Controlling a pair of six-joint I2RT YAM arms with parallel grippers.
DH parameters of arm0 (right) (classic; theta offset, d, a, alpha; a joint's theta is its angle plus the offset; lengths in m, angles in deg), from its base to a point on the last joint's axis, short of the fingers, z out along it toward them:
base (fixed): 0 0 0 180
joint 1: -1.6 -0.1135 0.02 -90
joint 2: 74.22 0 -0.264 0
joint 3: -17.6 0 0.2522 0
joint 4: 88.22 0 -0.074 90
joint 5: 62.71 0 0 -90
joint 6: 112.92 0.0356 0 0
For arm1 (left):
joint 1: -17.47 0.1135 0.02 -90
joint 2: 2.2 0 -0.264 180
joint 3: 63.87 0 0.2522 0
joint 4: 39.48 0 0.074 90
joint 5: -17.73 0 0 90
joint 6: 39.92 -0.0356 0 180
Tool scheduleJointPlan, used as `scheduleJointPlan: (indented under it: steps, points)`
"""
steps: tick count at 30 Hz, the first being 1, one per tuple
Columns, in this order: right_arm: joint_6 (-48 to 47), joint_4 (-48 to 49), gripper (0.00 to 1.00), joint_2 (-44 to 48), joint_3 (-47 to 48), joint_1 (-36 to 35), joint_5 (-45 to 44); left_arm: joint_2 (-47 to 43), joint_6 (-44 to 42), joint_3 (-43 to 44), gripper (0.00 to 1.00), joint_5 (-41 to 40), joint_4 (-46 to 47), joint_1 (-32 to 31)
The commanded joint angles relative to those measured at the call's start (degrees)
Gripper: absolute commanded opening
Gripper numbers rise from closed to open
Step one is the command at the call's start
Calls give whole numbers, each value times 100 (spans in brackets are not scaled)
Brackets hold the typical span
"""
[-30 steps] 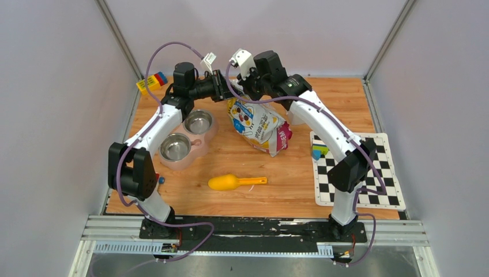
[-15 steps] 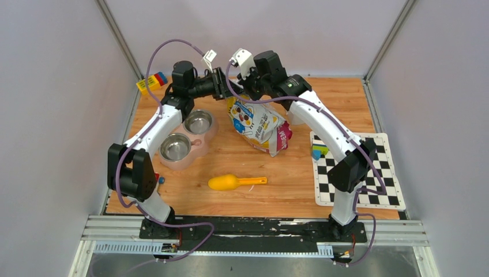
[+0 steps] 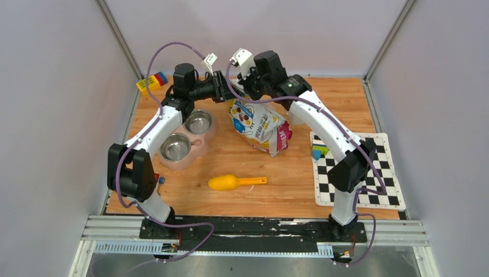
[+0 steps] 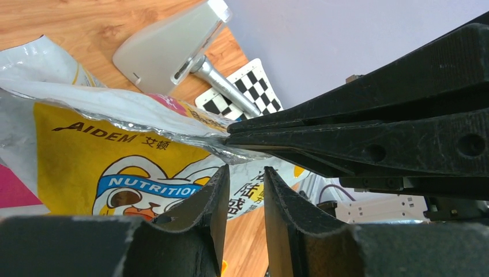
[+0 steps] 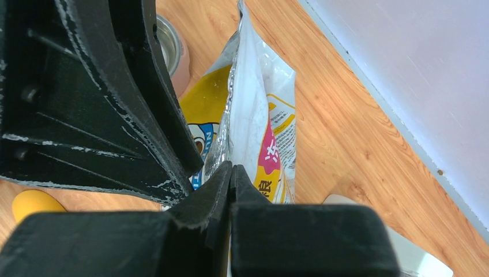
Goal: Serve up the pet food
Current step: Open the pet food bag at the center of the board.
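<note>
The pet food itself is hidden inside its crinkly yellow-and-white bag (image 3: 256,124), which leans upright at the back middle of the table. My right gripper (image 3: 249,89) is shut on the bag's top edge. In the right wrist view its jaws (image 5: 232,167) press together on the silver-lined rim of the bag (image 5: 248,115). My left gripper (image 3: 222,86) hovers just left of that rim, facing the right gripper. In the left wrist view its fingers (image 4: 247,173) stand apart with nothing between them, and the bag (image 4: 86,150) lies beyond their tips.
A pink double steel bowl (image 3: 206,141) sits left of the bag, both cups empty. A yellow scoop (image 3: 230,182) lies in front. A checkered mat (image 3: 352,173) with a small block (image 3: 318,151) is at the right. Coloured blocks (image 3: 151,82) rest at the back left.
My left gripper's jaws have parted and its wrist has shifted slightly near the bag's top. The right gripper and the bag have stayed in place.
</note>
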Motion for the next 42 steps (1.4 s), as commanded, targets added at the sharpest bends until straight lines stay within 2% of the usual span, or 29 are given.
scheduleJointPlan:
  steps: [1,6,11,19,33,39,42]
  points:
    - [115,152,0,92,-60,80,30,-204,-206,17,37,-79,5,-25]
    - [134,150,0,110,-84,76,132,-77,-84,92,42,-40,91,-34]
    - [144,150,0,106,-97,80,167,34,-75,150,43,-15,88,-110]
    - [187,150,0,113,-80,105,152,76,-129,150,36,-20,55,-140]
    - [271,150,0,174,-79,176,263,264,-138,321,35,-90,-86,-139]
    - [275,141,0,184,-97,177,334,314,-153,415,28,-117,-169,-140]
    - [267,141,0,186,-115,181,337,326,-153,465,30,-125,-201,-140]
